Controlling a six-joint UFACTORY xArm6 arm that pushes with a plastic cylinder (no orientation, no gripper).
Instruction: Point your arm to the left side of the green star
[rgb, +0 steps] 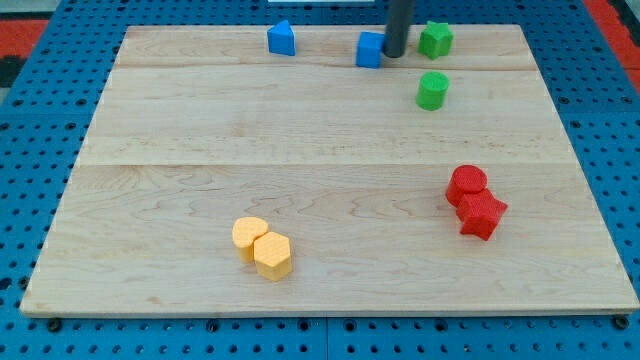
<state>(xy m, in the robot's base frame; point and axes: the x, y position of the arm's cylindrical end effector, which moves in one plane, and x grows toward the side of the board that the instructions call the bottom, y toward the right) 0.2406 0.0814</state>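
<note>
The green star (435, 39) lies near the view's top edge of the wooden board (200, 130), right of centre. My tip (394, 54) is at the end of the dark rod, just left of the green star with a small gap between them. It stands against the right side of a blue cube (370, 49). A green cylinder (432, 90) lies just below the star.
A blue triangular block (282, 38) lies at the top, left of the blue cube. A red cylinder (467, 184) and a red star (482, 213) touch at the right. A yellow rounded block (250, 235) and a yellow hexagon (273, 256) touch at the bottom centre.
</note>
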